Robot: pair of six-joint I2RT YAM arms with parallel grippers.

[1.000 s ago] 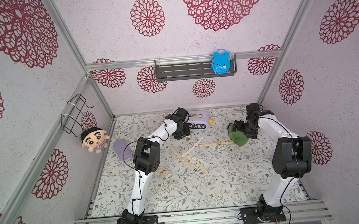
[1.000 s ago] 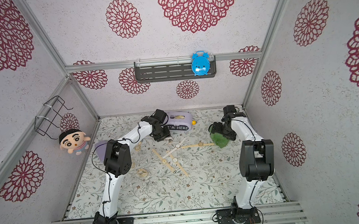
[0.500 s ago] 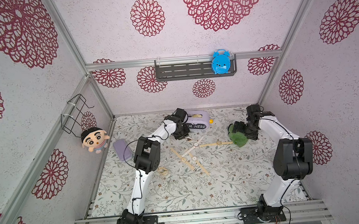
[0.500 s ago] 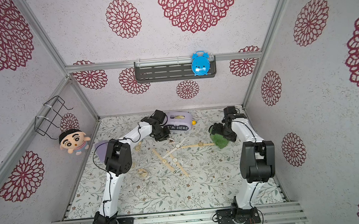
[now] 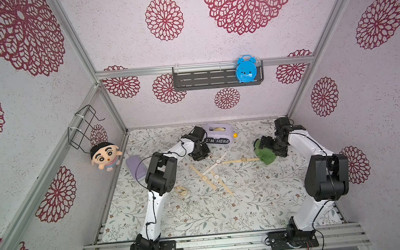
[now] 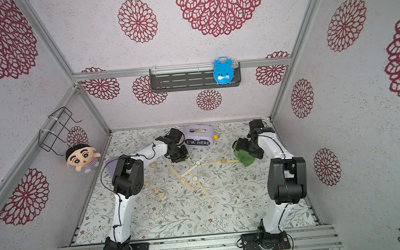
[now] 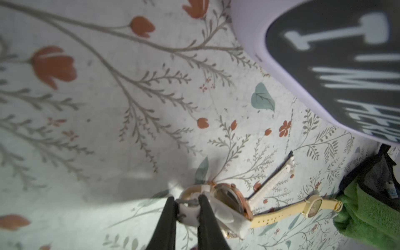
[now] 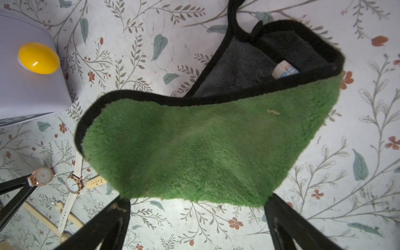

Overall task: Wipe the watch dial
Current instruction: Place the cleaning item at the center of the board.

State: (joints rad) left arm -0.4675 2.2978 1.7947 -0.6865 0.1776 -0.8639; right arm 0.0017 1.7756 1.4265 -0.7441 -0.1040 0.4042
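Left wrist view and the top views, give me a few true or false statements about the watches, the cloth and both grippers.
1. The left gripper is closed on the white strap of the rose-gold watch. True.
2. The green cloth lies on the wall shelf. False: it is down on the table; the shelf holds a blue alarm clock.
3. The yellow watch lies stretched out flat, one strap end reaching the green cloth. True.
4. The right gripper is shut tight. False: its jaws stand wide, with the green cloth between them.
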